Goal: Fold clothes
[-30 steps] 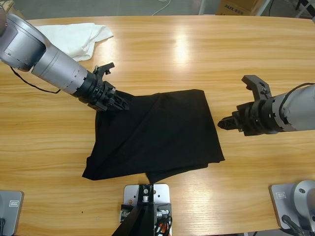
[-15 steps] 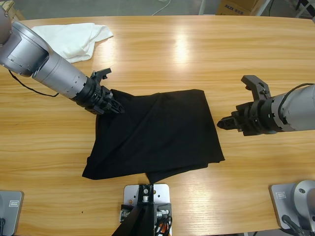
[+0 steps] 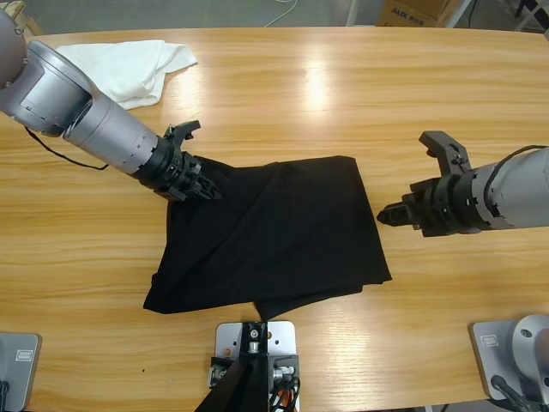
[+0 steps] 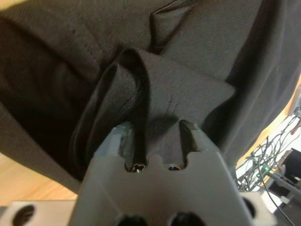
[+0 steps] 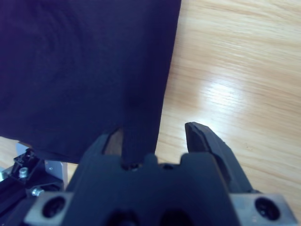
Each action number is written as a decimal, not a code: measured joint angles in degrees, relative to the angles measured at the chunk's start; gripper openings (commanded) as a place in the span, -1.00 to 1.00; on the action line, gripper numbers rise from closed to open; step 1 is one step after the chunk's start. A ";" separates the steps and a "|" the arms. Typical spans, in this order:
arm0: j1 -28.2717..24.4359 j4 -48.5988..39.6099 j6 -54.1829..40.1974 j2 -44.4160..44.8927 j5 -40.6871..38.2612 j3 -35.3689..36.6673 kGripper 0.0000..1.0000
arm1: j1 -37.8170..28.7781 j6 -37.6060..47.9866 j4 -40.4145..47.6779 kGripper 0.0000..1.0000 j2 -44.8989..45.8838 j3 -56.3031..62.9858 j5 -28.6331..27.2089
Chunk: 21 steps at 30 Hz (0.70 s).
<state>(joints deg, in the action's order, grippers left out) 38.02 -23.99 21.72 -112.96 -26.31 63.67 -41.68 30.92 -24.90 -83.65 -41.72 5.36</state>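
High view: the black T-shirt, lying partly folded mid-table, is pinched at its upper-left corner by the left gripper, while the right gripper is held spread just beside its right edge; that pinched fold should be carried across smoothly, without dragging.

obstacle: white garment far-left corner | free: bare table beyond T-shirt

Long wooden counter carried two garments. Black T-shirt lay folded and rumpled flat near centre, toward 6 o'clock. White garment lay bunched at 10 o'clock, well apart from it.
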 measured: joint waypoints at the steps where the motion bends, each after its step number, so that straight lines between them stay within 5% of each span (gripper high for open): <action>1: 0.19 0.44 -0.78 0.00 0.05 0.00 -1.00 | 0.00 0.00 0.11 0.07 0.00 0.00 0.00; 12: 1.64 2.29 -1.87 0.00 1.23 0.00 -1.00 | 0.00 0.00 0.43 0.07 -0.35 0.01 0.00; 21: 1.55 0.36 -1.09 6.31 11.99 0.70 -1.00 | 0.00 0.00 1.22 0.07 -1.37 0.24 0.01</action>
<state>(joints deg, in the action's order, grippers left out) 39.57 -23.63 20.62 -106.64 -14.33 64.37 -41.68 30.92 -23.68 -85.02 -41.48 5.36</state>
